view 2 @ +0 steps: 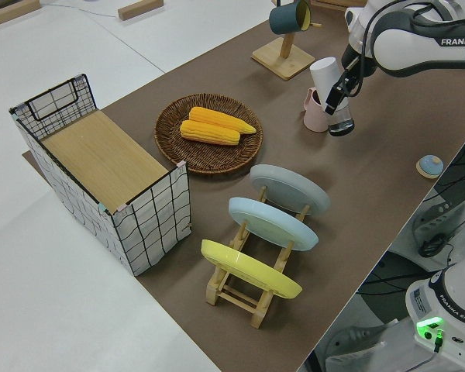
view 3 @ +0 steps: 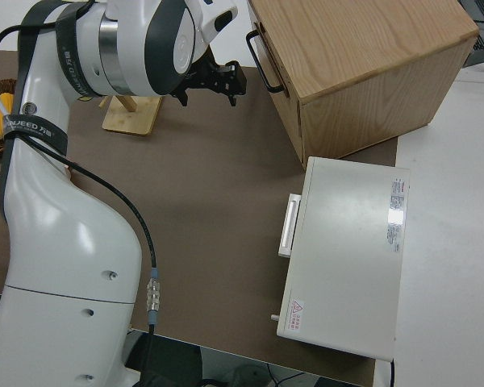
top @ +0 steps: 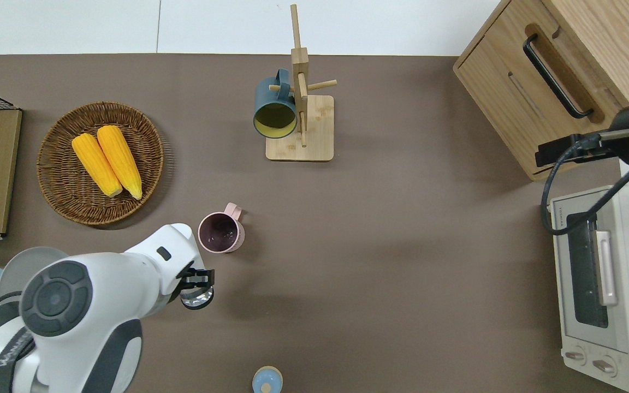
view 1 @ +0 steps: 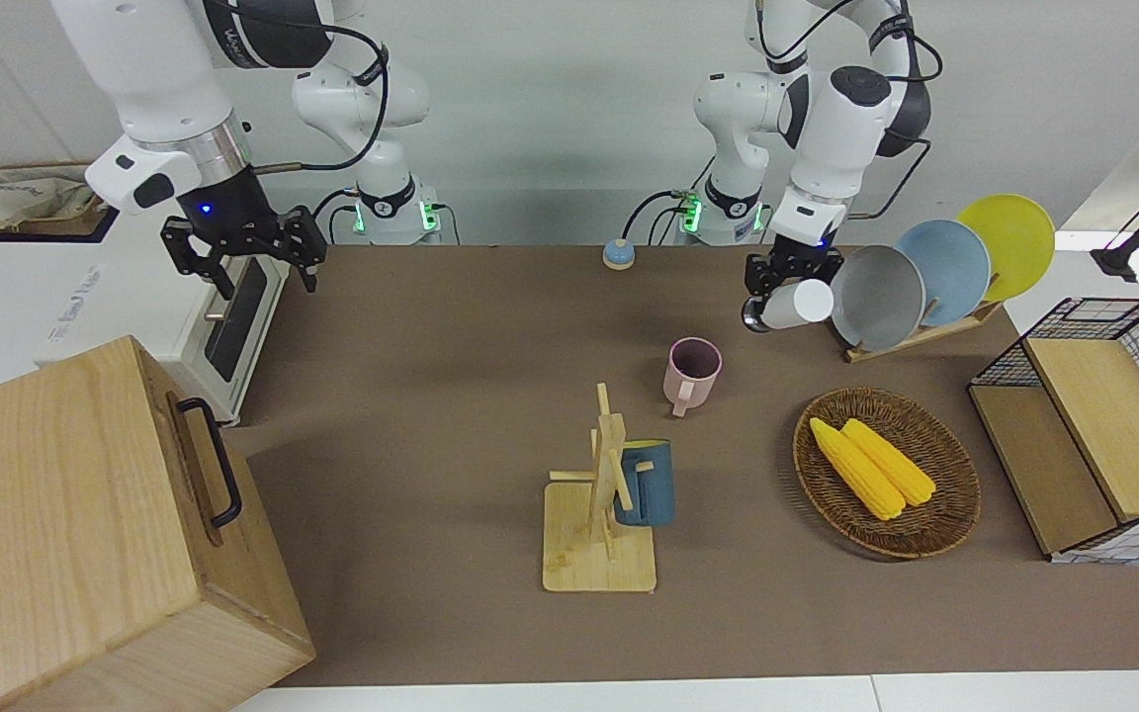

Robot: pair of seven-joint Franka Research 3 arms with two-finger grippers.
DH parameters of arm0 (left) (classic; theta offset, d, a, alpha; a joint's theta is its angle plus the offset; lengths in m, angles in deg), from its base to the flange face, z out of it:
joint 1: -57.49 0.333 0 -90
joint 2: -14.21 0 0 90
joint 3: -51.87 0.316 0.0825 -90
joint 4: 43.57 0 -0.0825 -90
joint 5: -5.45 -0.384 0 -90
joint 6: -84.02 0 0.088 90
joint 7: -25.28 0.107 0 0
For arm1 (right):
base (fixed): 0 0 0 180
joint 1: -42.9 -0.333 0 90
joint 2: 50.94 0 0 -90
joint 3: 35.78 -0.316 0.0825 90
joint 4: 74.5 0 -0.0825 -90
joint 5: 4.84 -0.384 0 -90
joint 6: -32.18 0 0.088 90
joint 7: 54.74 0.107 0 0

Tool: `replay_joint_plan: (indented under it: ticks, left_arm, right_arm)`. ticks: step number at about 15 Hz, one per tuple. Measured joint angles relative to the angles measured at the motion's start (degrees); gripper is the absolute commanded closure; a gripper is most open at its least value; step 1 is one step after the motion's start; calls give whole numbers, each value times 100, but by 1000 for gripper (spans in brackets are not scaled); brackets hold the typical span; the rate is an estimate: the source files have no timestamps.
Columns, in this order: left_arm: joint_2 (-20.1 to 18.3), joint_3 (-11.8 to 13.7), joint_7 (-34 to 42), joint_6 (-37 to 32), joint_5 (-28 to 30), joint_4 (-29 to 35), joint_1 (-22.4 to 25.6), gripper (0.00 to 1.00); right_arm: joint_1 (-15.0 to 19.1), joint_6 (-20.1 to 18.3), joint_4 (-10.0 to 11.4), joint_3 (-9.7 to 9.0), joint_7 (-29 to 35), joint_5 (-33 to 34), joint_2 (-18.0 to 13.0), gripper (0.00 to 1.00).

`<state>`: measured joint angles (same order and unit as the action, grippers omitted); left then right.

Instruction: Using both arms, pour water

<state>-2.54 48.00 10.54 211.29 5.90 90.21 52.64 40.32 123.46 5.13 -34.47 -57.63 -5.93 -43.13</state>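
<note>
White plastic shows in the front view: a cup (view 1: 795,303) lies nearly on its side in the left gripper (view 1: 785,280), fingers clamped across it, mouth turned toward the right arm's end. It hangs in the air at about two o'clock from the pink mug (view 1: 692,372), which stands upright on the brown mat (view 1: 431,396). The plate rack (view 1: 925,287) sits at three o'clock from the held cup. The right gripper (view 1: 243,259) hangs with its fingers spread and nothing between them, the arm parked. A blue mug (view 1: 645,483) hangs on the wooden tree (view 1: 601,504), at six o'clock from the pink mug; the corn basket (view 1: 955,514) lies at four o'clock.

Overhead, the left gripper (top: 196,281) is over bare mat at seven o'clock from the pink mug (top: 221,232), apart from it. The cup (top: 197,297) shows only its dark rim below the fingers. The basket (top: 55,180) lies at ten o'clock from the mug, the tree (top: 299,109) at one o'clock, a small blue knob (top: 267,380) at six.

In the left side view the cup (view 2: 328,87) slants, white base up, clear rim down, just beside the pink mug (view 2: 316,118).

In the right side view the right gripper (view 3: 208,82) hangs spread over the mat, with a wooden box (view 3: 363,64) at three o'clock and a white oven (view 3: 351,258) at five.
</note>
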Motion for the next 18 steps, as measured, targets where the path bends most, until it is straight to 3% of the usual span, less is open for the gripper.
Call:
replay_joint_plan:
  ticks: [11, 18]
  left_arm:
    - [171, 15, 25, 638, -117, -1349, 1142, 1000]
    - [1010, 48, 453, 668, -360, -2660, 1618, 1000]
  right_arm:
    - [0, 0, 0, 0, 0, 0, 0, 7]
    - [0, 0, 0, 0, 0, 0, 0, 7]
